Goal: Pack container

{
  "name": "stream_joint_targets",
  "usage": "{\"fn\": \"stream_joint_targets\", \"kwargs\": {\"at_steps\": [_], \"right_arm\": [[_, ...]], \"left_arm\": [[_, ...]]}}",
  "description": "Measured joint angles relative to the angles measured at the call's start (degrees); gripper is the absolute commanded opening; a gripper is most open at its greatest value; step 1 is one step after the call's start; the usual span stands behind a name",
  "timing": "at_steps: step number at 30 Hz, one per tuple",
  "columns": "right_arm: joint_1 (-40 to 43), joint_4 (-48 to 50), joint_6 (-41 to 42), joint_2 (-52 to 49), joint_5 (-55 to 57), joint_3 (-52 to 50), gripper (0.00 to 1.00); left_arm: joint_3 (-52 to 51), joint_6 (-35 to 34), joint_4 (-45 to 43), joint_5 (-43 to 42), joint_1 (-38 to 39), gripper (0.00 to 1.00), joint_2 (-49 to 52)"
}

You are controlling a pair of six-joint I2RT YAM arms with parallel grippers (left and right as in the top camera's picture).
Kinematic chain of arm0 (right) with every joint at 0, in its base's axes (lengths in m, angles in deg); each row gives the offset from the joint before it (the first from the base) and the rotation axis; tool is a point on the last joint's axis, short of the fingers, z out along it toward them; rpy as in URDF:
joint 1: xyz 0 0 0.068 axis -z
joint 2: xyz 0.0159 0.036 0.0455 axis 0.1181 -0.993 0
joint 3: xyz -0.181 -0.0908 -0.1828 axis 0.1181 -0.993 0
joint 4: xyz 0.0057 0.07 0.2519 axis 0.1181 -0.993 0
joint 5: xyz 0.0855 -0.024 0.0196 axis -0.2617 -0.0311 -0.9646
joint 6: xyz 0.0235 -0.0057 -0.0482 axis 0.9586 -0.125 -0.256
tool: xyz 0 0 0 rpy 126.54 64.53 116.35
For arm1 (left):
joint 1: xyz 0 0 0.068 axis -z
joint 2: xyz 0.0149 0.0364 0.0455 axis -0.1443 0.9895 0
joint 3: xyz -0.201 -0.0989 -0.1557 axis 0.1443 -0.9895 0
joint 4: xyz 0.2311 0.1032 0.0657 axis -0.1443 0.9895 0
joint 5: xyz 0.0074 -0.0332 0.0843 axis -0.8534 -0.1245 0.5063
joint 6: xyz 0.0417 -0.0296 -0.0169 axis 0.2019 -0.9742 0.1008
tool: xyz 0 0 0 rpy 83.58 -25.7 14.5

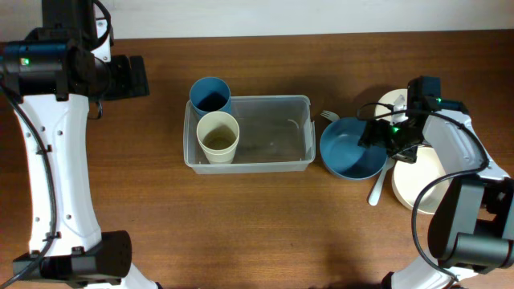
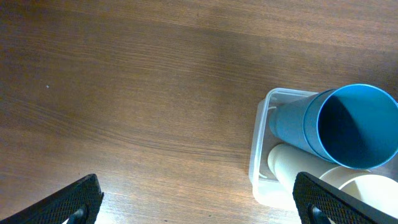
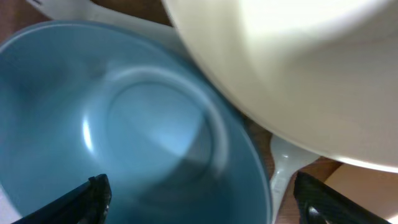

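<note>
The clear container (image 1: 277,132) lies mid-table, with a blue cup (image 1: 210,95) and a cream cup (image 1: 218,138) standing in its left end. The left wrist view shows the blue cup (image 2: 348,124), the cream cup (image 2: 298,171) and the container's corner (image 2: 261,155) at the right. My left gripper (image 1: 132,78) (image 2: 202,205) hangs open over bare wood, left of the container. My right gripper (image 1: 384,138) (image 3: 208,205) is open astride the right rim of a blue bowl (image 1: 349,151) (image 3: 124,124), one finger inside and one outside.
Cream bowls (image 1: 419,181) (image 3: 298,62) sit right of the blue bowl, near the table's right edge. A white spoon (image 1: 376,190) (image 3: 283,171) lies between the blue bowl and the cream bowl. A white fork (image 1: 329,116) lies by the container's right end.
</note>
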Motion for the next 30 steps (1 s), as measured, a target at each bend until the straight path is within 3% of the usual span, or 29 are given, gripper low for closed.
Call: {"fn": "stream_joint_targets", "kwargs": {"at_steps": [12,30], "right_arm": [[-0.11,2.34,0.13,-0.11,4.74,-0.87,0.69],[-0.26,5.60,0.22,-0.11,5.05,-5.81,0.08]], "left_arm": [[0.00,0.00,0.02,0.00,0.00,1.00,0.00],[0.00,0.02,0.00,0.00,0.00,1.00,0.00]]}}
